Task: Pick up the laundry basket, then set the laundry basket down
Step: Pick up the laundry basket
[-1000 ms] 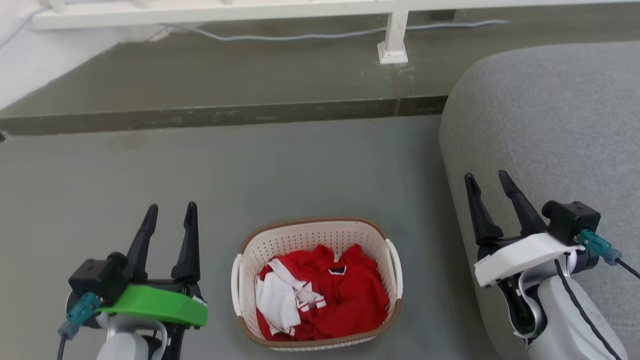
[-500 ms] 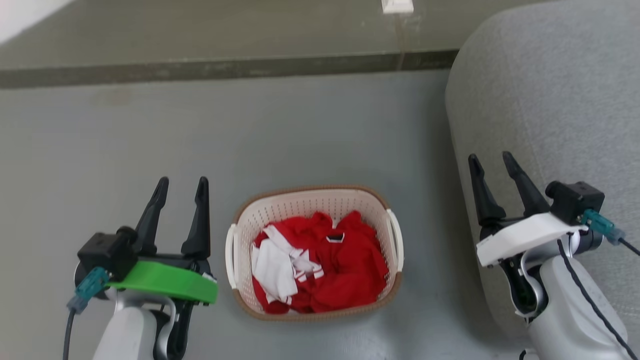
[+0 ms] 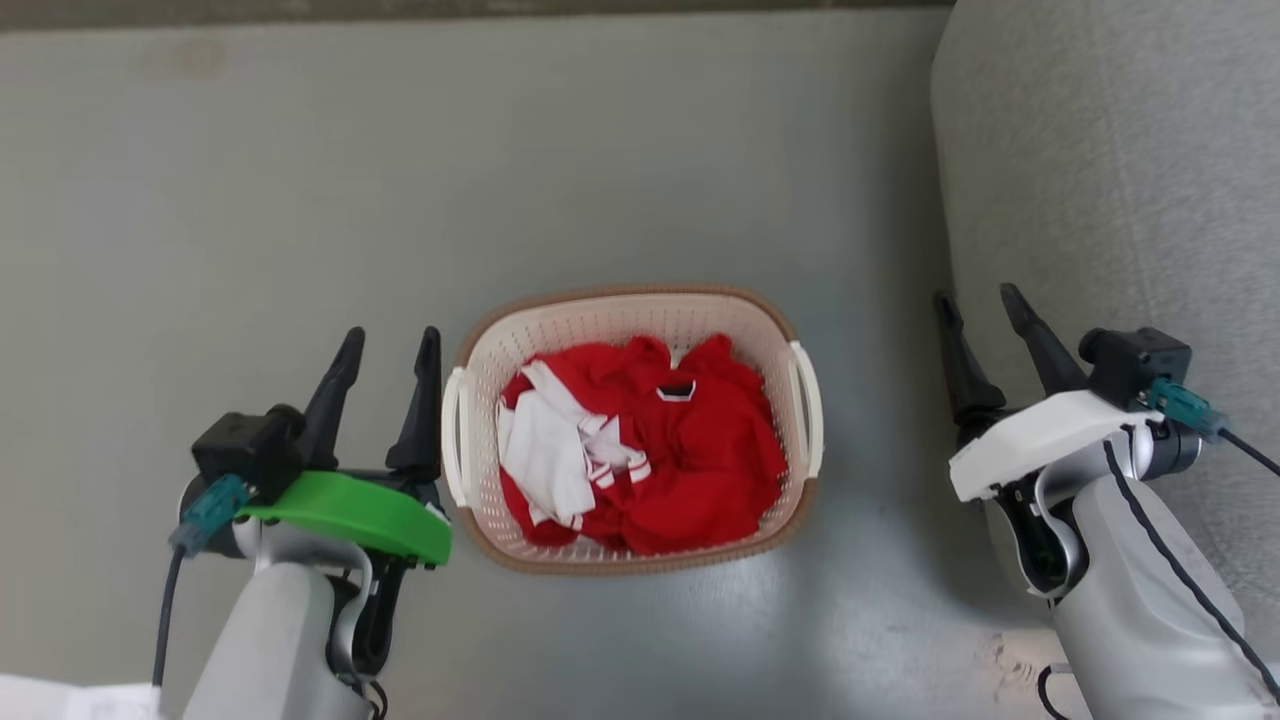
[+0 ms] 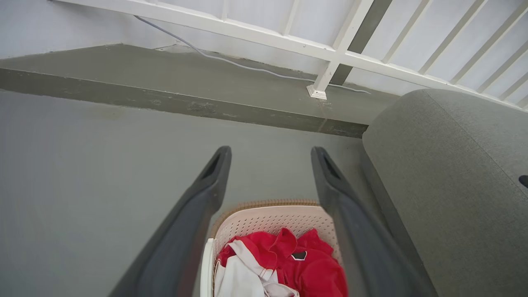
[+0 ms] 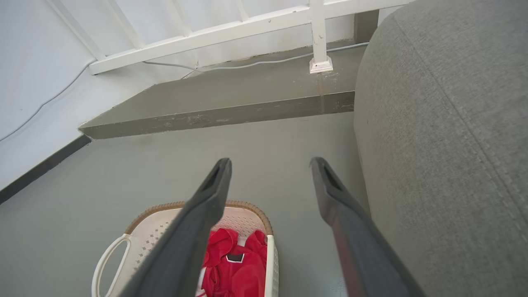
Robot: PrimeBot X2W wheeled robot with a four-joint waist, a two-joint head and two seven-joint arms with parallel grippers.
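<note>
Cream perforated plastic, the laundry basket (image 3: pixel 640 318) sits on the grey floor (image 3: pixel 250 200) between both arms, holding red clothes (image 3: pixel 700 450). Left gripper (image 3: pixel 392 338), fingers spread and empty, hangs just beside the left handle (image 3: pixel 452 440); right gripper (image 3: pixel 974 296), equally spread and empty, stands farther off by the sofa (image 3: pixel 1100 150), probably staging a two-handed lift

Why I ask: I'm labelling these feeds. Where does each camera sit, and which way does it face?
Head view: on the head, looking steeply down at the laundry basket on the floor; left gripper and right gripper flank it, both open.
Left wrist view: on the left wrist, facing forward over the basket toward a step and white railing; its own fingers show.
Right wrist view: on the right wrist, facing likewise, basket lower left; own fingers show.
Shared: both wrist views show basket, step, railing and grey sofa.
</note>
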